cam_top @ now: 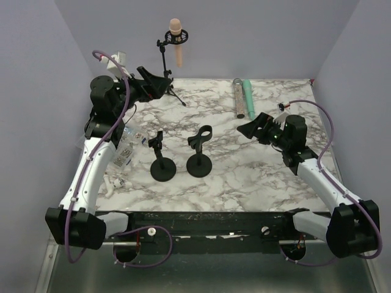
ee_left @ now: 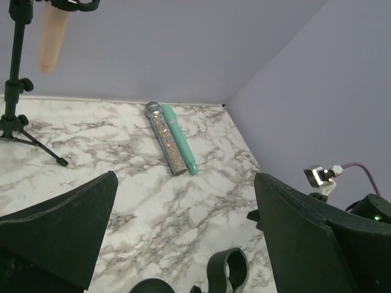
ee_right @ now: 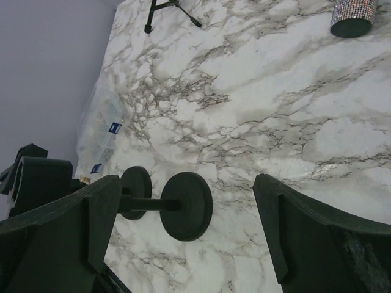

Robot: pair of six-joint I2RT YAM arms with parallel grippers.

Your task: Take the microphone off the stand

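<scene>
A pink microphone [cam_top: 178, 43] hangs in the clip of a black tripod stand [cam_top: 165, 61] at the table's far edge; it also shows at the top left of the left wrist view [ee_left: 51, 39], with the stand [ee_left: 13, 73] beside it. My left gripper [cam_top: 154, 83] is open and empty, just below and left of the stand. My right gripper [cam_top: 253, 129] is open and empty at the right middle of the table. In both wrist views the jaws stand wide apart with nothing between them.
A glittery silver microphone [cam_top: 239, 97] and a teal one [cam_top: 248, 96] lie side by side at the back right. Two empty round-base desk stands [cam_top: 163, 160] [cam_top: 200, 152] stand in the middle. A clear plastic bag [cam_top: 125, 149] lies at the left edge.
</scene>
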